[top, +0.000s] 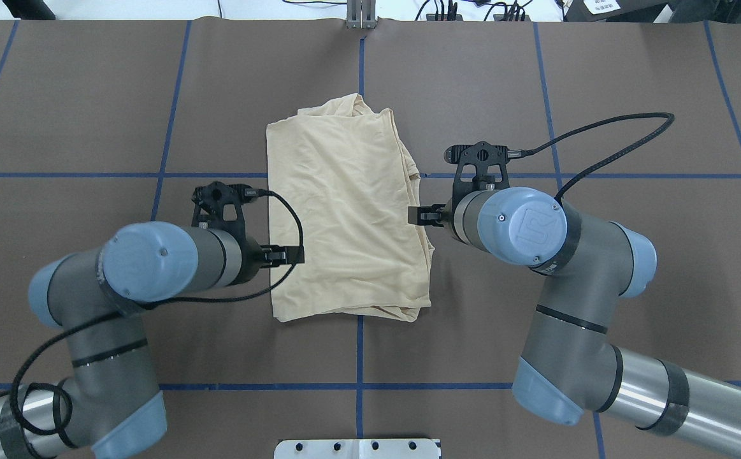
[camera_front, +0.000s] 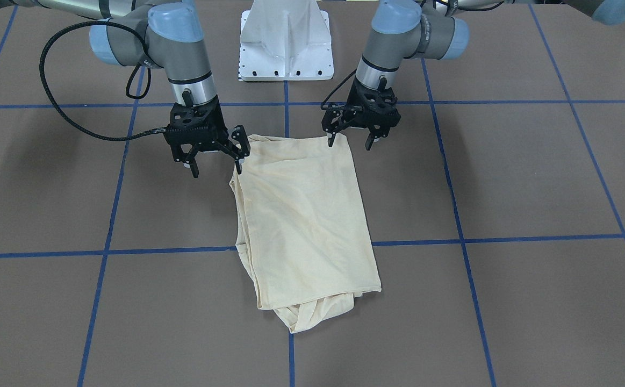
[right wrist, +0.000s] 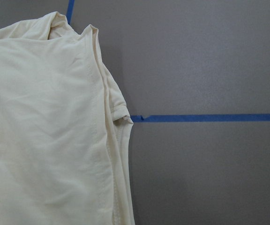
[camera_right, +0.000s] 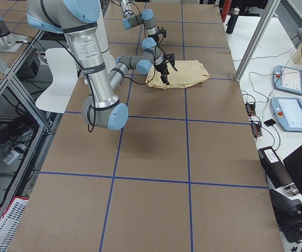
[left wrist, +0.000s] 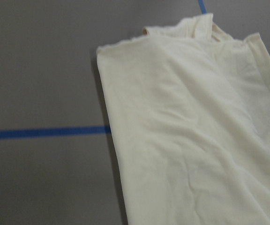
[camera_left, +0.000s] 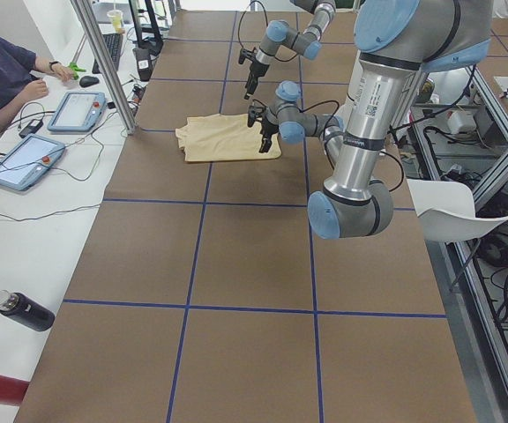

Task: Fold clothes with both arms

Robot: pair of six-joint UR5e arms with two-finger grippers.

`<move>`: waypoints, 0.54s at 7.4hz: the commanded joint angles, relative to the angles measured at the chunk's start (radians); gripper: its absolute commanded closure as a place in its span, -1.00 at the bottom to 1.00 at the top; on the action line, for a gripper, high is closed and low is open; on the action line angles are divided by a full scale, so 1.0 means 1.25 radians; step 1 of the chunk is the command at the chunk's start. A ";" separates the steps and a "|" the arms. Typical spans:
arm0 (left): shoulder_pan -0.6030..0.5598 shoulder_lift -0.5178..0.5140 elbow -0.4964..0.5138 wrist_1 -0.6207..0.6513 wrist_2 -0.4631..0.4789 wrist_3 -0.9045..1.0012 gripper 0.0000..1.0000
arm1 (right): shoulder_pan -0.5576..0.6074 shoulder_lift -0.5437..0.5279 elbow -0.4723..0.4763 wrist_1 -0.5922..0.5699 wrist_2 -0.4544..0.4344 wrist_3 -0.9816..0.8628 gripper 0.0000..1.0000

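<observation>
1. The T-shirt (camera_front: pixel 304 226) lies folded into a long rectangle at the middle of the table (camera_front: pixel 532 177), plain side up, with one short end toward the robot.
2. The left gripper (camera_front: pixel 351 142) hangs at the shirt's robot-side corner on the robot's left. Its jaws are spread wide and hold nothing. One fingertip is over the corner cloth and the other is over the table just beside the edge.
3. The right gripper (camera_front: pixel 217 167) hangs at the opposite robot-side corner, also wide and empty. Its inner fingertip is at the shirt's side edge and its outer one is over the table.
4. No fingertip touches the cloth.
5. The side edge on the robot's left runs straight and clean. The edge on its right shows several stacked layers.
6. At the far end a rumpled fold (camera_front: pixel 312 314) pokes out beyond the hem.
7. Blue tape lines (camera_front: pixel 505 237) pass under the shirt lengthwise and crosswise.
8. Brown table surface runs wide on both sides of the shirt and beyond its far end.
9. The white pedestal base (camera_front: pixel 285 48) stands between the arms, apart from the shirt's near end.
</observation>
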 commanded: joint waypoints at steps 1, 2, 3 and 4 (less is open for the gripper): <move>0.037 0.004 0.002 0.020 0.028 -0.030 -0.46 | -0.006 -0.008 0.006 0.000 -0.004 0.005 -1.00; 0.037 0.004 0.008 0.020 0.026 -0.028 -0.05 | -0.007 -0.008 0.006 0.000 -0.004 0.005 -1.00; 0.037 0.004 0.010 0.020 0.025 -0.027 0.14 | -0.007 -0.008 0.005 0.000 -0.004 0.005 -1.00; 0.037 0.004 0.010 0.020 0.024 -0.027 0.16 | -0.007 -0.008 0.005 0.000 -0.004 0.005 -1.00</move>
